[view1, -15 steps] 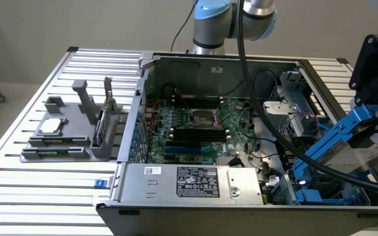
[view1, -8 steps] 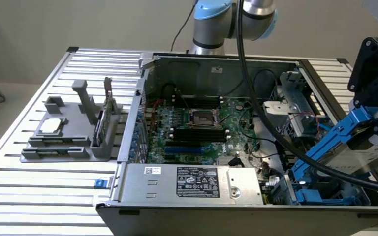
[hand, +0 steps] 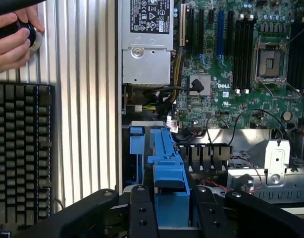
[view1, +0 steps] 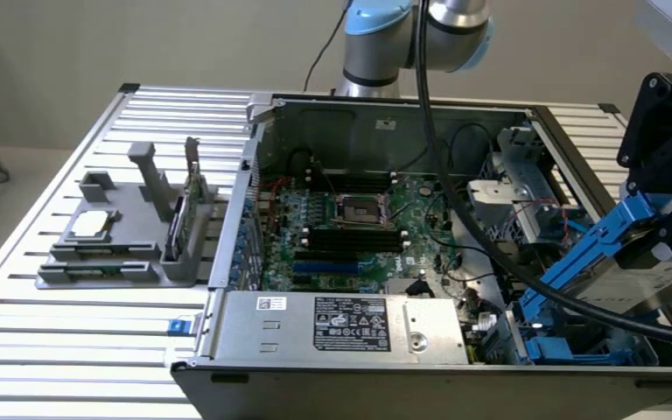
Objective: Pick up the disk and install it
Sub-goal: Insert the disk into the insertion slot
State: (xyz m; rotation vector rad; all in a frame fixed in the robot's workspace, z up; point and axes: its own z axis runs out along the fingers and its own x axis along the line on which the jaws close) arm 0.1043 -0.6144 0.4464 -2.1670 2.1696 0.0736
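One thing is in the claw (view1: 663, 241): the disk (view1: 658, 280). The two black fingers (hand: 142, 213) stand about half closed on the sides of its blue carrier frame, and the grip looks firm. The disk hangs tilted, with its far end pointing down from the claw into the corner of the open computer case (view1: 348, 374). There the drive bay (view1: 581, 350) with its blue rails lies directly below the claw. I judge that the step in hand is the seating of the disk in this bay, and that it is not yet seated. To do it well, the carrier should be parallel with the blue rails as it goes lower, because a tilted frame can jam on one side. A thick black cable (view1: 425, 79) runs close to the claw and the disk, and it should not be caught under the frame. The motherboard (view1: 360, 219) and the power-supply box (view1: 336, 325) are well apart from the claw. On the tabletop (hand: 87, 99), away from the claw, a person's hand (hand: 11, 42) lies near a keyboard (hand: 21, 153).
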